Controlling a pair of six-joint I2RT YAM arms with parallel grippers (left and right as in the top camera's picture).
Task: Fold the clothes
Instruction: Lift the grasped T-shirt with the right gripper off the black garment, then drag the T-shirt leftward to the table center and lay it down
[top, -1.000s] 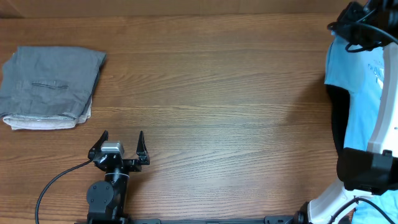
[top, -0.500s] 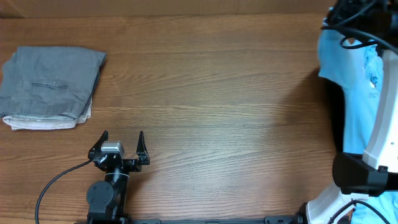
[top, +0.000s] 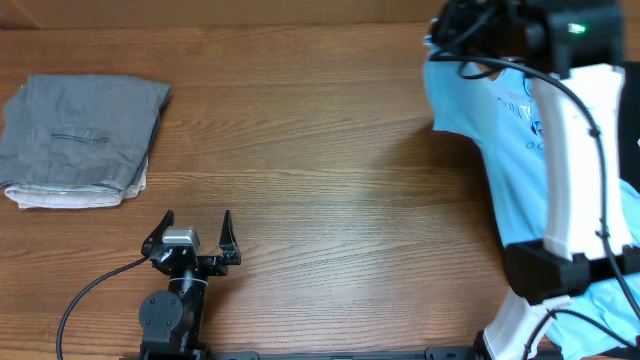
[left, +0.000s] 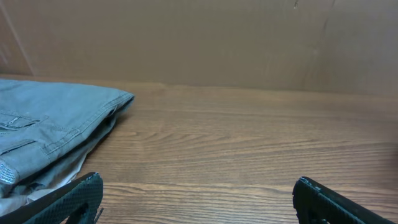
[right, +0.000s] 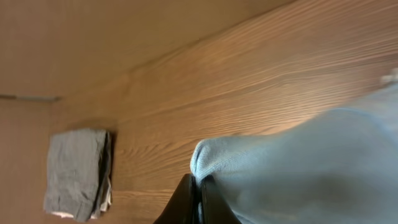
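Clamping right claw (right: 199, 194) shut on an edge fold of light blue short-sleeved T-shirt (top: 495, 130) with dark lettering; hanging shirt from claw over far right of brown wooden table (top: 330, 150); draping cloth from claw back toward robot's base beside right arm, long axis roughly far-to-near; resting left claw (top: 197, 218) fingers wide apart, gripping nothing, near front edge, well apart from shirt; lying folded grey garment (top: 85, 135) at far left; judging right arm much nearer, open table lying to claw's left for spreading.
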